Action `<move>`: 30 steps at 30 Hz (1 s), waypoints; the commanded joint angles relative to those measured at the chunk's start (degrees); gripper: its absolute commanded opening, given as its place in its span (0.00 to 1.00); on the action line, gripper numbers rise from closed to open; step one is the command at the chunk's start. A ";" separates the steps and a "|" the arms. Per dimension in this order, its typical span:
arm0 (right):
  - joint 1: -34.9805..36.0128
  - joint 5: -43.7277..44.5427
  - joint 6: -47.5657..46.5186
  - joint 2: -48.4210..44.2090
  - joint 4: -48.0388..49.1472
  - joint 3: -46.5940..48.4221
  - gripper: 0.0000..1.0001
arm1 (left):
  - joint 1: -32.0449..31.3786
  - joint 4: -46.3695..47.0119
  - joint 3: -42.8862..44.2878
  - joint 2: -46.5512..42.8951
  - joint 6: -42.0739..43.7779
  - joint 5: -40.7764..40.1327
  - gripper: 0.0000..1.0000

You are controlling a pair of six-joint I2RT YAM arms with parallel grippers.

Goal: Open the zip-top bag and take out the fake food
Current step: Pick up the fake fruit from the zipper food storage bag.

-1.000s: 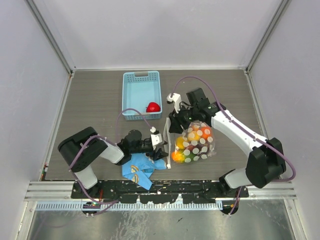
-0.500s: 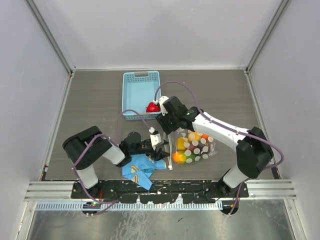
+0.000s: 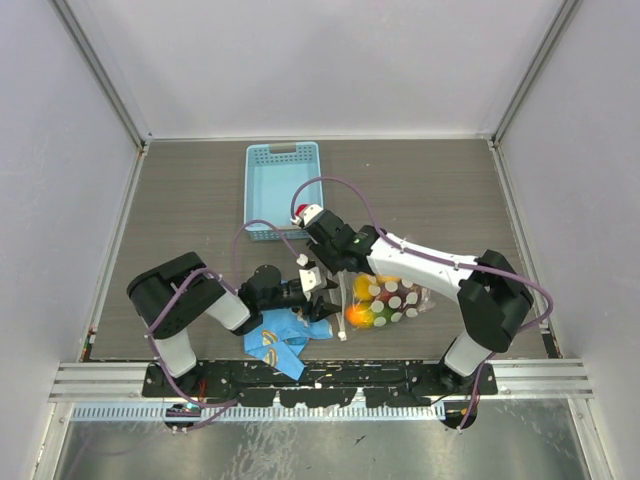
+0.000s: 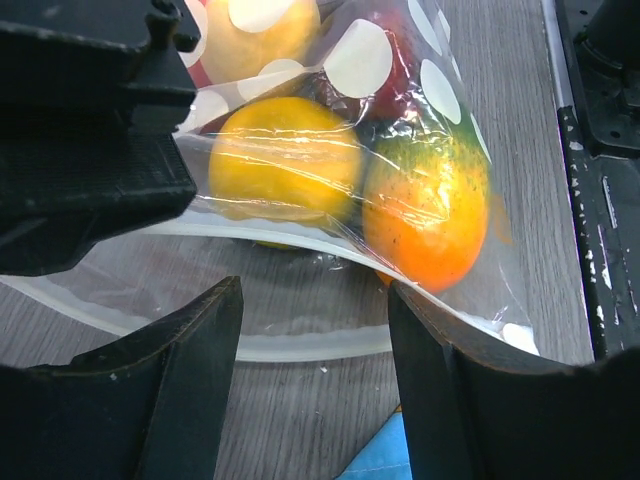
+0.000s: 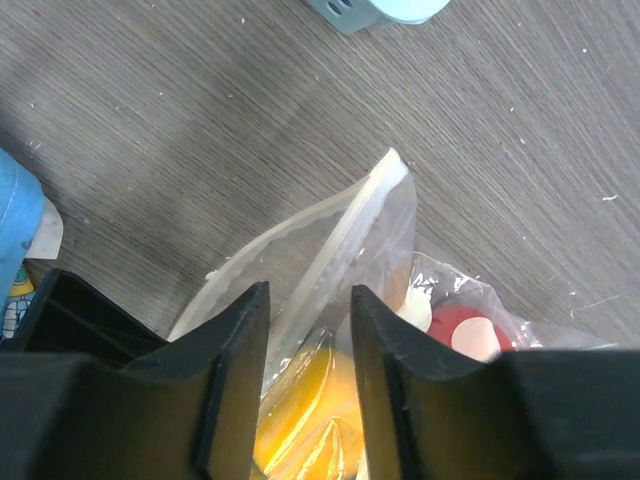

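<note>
The bag (image 3: 385,295) lies between my grippers, the food (image 4: 285,160) inside. The left gripper (image 4: 312,300) is open around its mouth; the right gripper (image 5: 308,300) does not pinch its edge; whether it is closing on it I cannot tell. The thin film may slip out.

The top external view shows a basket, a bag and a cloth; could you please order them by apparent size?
1. basket: clearly largest.
2. bag and cloth: they look about alike and both are partly hidden, so I would not rank them.
</note>
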 commanded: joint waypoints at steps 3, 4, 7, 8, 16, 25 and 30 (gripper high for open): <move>0.08 -1.39 -2.23 -2.74 1.28 0.72 0.16 | -0.24 6.18 -0.61 0.87 -0.02 -1.32 0.61; -0.03 -1.79 -2.33 -2.88 1.12 0.86 0.12 | -0.26 6.26 -0.68 0.93 0.07 -1.55 0.61; -0.89 -5.10 -2.52 -3.54 0.74 0.93 0.06 | -0.26 6.36 -0.75 0.91 0.27 -1.97 0.60; -1.15 -6.35 -2.72 -3.82 0.56 0.98 0.05 | -0.24 6.36 -0.76 0.67 0.31 -2.06 0.60; -4.23 -18.07 -4.18 -7.86 -0.51 1.11 0.03 | -0.23 5.15 -0.05 -0.13 0.36 -1.45 0.59; -4.22 -15.30 -0.96 -7.35 -1.64 0.57 0.54 | -0.24 6.34 0.09 0.30 -1.85 0.42 0.59; -4.03 -7.62 1.10 -5.89 0.07 -0.13 0.57 | -0.39 8.65 0.87 1.72 -3.32 1.16 0.59</move>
